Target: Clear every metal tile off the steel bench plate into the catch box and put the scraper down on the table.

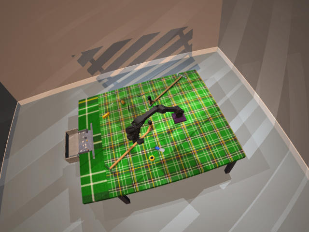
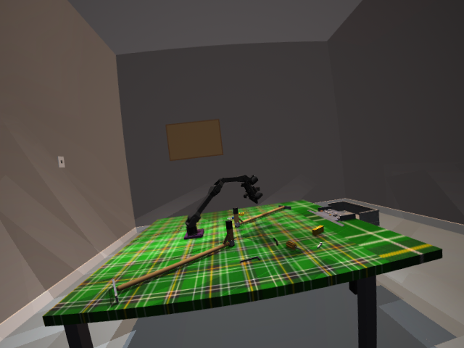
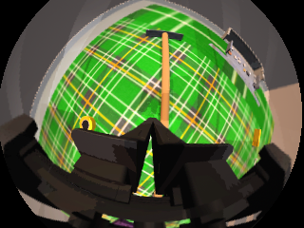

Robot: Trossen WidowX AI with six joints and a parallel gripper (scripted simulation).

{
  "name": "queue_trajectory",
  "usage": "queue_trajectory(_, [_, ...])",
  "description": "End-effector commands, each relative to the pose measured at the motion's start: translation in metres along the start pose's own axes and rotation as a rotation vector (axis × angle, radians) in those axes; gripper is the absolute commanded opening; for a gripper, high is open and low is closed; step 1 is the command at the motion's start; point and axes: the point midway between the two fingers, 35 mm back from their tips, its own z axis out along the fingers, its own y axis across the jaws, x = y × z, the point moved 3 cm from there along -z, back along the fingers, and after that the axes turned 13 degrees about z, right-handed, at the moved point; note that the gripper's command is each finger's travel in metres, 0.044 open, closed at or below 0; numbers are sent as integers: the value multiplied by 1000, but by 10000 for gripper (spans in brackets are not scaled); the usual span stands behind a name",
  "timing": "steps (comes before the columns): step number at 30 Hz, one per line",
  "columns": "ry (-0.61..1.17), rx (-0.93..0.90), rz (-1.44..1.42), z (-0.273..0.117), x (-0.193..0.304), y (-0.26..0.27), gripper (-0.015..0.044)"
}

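Observation:
My gripper point(image 1: 139, 141) point(image 2: 257, 199) point(image 3: 152, 121) is shut and empty, above the handle of one scraper. That scraper point(image 1: 124, 153) point(image 2: 262, 214) point(image 3: 165, 71) lies on the table with a long wooden handle, a dark blade at its far end and an upright black-topped grip. A second, similar scraper point(image 1: 167, 88) point(image 2: 172, 266) with a pale blade lies on the other side of the arm. The steel bench plate point(image 1: 91, 146) point(image 3: 239, 66) bears several small tiles point(image 1: 83, 141). The catch box point(image 1: 73, 143) point(image 2: 369, 216) point(image 3: 259, 74) adjoins it beyond the table edge.
A yellow block point(image 1: 105, 115) point(image 2: 317, 230) point(image 3: 256, 138) lies on the plate's side of the table. An orange item point(image 1: 122, 102) point(image 2: 291, 244) and small dark pieces lie nearby. A yellow ring point(image 1: 151, 160) point(image 3: 92, 124) and a blue-and-grey item point(image 1: 159, 149) lie beyond the nearer scraper.

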Motion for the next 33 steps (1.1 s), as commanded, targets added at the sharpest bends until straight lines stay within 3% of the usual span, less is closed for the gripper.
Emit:
queue_trajectory(1, [9, 16, 31, -9, 6, 23, 0])
queue_trajectory(12, [11, 17, 33, -5, 7, 24, 0])
queue_trajectory(33, [30, 20, 37, 46, 25, 20, 0])
